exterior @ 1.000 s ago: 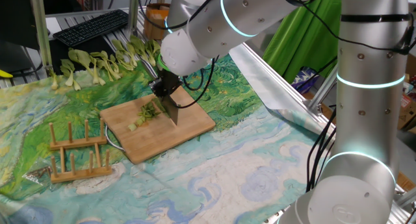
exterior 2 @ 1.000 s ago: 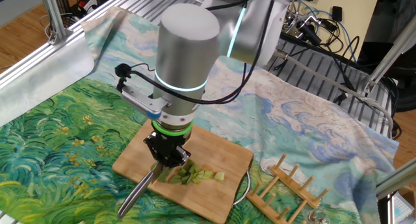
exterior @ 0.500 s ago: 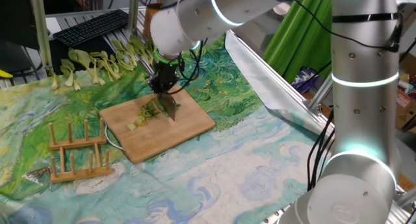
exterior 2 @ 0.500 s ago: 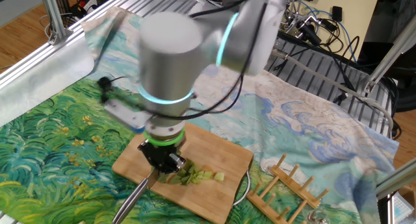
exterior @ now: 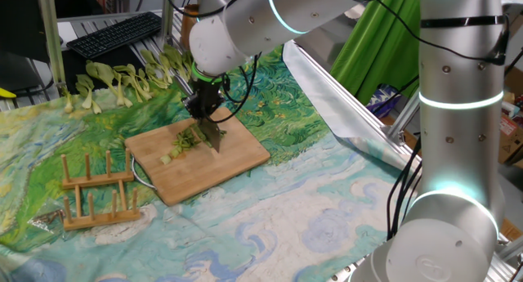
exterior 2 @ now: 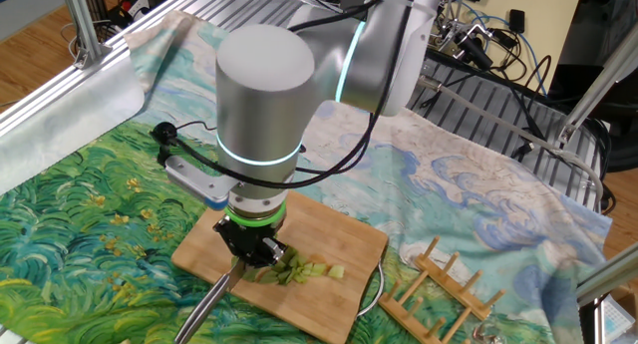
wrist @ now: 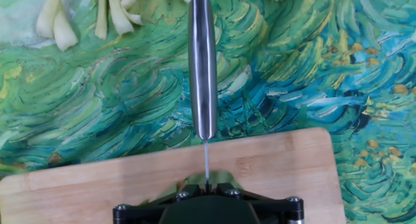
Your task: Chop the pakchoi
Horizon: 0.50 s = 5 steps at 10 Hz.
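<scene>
The gripper [exterior 2: 251, 252] is clamped on a knife [wrist: 203, 68] at centre frame, blade over the pakchoi [exterior: 187, 141] on the bamboo cutting board [exterior: 245, 155]. A good cut probably needs the blade square, pressed straight down through uncut stalk, staying on the board.

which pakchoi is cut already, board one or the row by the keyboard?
The pakchoi on the cutting board, under the tool: it lies in short pieces. The row of pakchoi by the keyboard is whole.
</scene>
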Tool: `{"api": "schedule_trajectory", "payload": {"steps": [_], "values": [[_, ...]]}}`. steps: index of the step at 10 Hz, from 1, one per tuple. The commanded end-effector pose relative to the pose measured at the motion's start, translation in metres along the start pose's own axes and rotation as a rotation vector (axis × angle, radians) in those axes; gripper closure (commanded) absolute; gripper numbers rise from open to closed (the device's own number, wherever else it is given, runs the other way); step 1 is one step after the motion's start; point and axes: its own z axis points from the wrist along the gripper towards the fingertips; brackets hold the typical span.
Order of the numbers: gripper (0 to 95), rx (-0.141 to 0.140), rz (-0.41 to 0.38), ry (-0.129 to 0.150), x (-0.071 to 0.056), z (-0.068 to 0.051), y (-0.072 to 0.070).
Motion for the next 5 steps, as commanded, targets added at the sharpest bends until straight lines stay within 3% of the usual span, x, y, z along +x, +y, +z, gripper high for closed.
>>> {"api": "schedule_trajectory", "payload": {"steps": [1,5], "values": [[95.0,0.005,-0.002,-0.007,0.0043,0.0162,0.0010],[95.0,0.007,0.002,-0.007,0.0061,0.0160,0.0015]]}}
